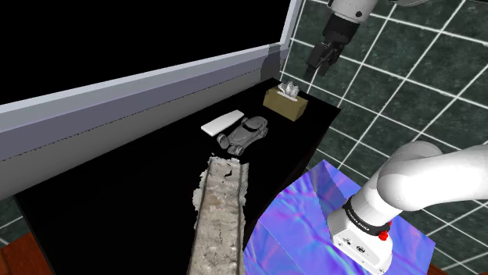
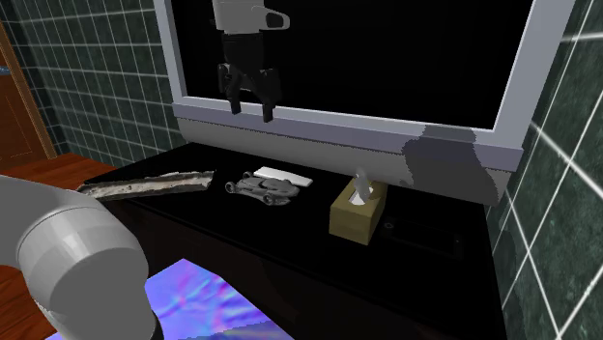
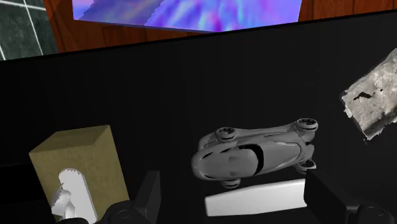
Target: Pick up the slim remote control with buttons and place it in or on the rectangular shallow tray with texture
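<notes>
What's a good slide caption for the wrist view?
Open jaws hover above a white remote lying beside a grey toy car.

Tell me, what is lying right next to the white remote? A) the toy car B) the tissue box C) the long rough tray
A: the grey toy car lies right beside the white remote, while the tissue box and the long rough tray sit farther off.
</notes>
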Tool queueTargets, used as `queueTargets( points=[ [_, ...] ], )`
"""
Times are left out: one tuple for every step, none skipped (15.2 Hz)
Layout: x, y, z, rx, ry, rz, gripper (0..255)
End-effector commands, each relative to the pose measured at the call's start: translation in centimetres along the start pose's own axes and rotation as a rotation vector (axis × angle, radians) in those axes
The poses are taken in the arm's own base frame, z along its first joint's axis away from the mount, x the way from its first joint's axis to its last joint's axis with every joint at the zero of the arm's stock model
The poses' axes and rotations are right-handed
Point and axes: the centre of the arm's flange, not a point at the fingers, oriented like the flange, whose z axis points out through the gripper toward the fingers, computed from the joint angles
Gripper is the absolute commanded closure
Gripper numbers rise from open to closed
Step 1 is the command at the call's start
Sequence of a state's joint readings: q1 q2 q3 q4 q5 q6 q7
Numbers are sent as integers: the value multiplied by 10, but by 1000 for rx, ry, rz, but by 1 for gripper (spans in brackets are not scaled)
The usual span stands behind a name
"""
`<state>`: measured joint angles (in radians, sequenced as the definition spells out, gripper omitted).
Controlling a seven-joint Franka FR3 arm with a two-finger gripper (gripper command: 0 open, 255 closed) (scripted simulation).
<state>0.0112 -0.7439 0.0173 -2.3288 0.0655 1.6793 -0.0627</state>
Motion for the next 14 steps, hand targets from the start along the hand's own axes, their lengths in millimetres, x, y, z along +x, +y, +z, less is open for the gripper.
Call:
queueTargets(
  points=[
    [0, 0, 0, 0, 0, 0, 0],
    [4, -10, 9, -4, -2, 52, 0],
    [9, -19, 18, -8, -4, 103, 0],
    [15, -28, 27, -12, -6, 155, 0],
    [21, -36, 36, -16, -8, 206, 0],
    [27, -45, 45, -20, -10, 258, 0],
    [33, -53, 54, -24, -12, 309, 0],
    [40, -60, 63, -28, -14, 361, 0],
    [48, -67, 72, -32, -16, 413, 0],
    [55, -74, 81, -35, -18, 464, 0],
    [63, -80, 90, -39, -20, 516, 0],
    [72, -86, 99, -43, -22, 567, 0],
    [80, -91, 109, -47, -24, 619, 0],
    [89, -96, 118, -51, -26, 671, 0]
  ],
)
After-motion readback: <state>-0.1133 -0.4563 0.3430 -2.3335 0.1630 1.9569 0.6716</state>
